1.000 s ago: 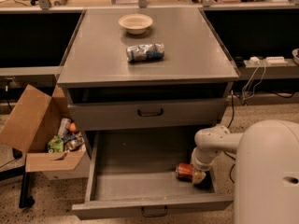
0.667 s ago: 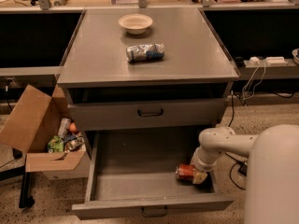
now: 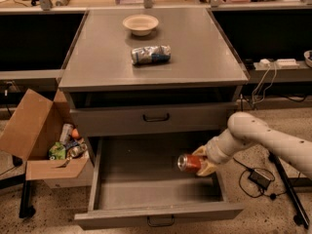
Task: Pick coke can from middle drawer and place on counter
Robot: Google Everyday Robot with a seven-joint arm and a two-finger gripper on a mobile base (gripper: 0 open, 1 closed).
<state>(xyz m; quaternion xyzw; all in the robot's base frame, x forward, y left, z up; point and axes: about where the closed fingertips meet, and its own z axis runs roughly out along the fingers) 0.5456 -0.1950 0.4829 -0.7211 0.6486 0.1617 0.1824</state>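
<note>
My gripper (image 3: 199,163) sits low over the right side of the open drawer (image 3: 141,182), reaching in from the right. My two tan fingers (image 3: 205,170) are closed across the can (image 3: 188,163), one above it and one below, gripping it near its right end. The can is therefore between my jaws and inside the drawer's outline. It seems to hang just above the floor rather than rest on it, though I cannot be sure of the gap.

The can lies on its side, its long axis roughly level and running left to right. Its silver end points left, away from my wrist. The body is red and looks whole, with no dent that I can make out.

The next move depends on where the counter (image 3: 204,57) lies, which is above me and further back. The closed upper drawer front (image 3: 156,116) and the counter's front lip stand between us. I judge I must rise clear of that lip before going in over the top. A silver-and-blue can (image 3: 151,54) lies on its side near the middle of the counter, and a bowl (image 3: 140,24) sits behind it. The right half looks open for setting down.
</note>
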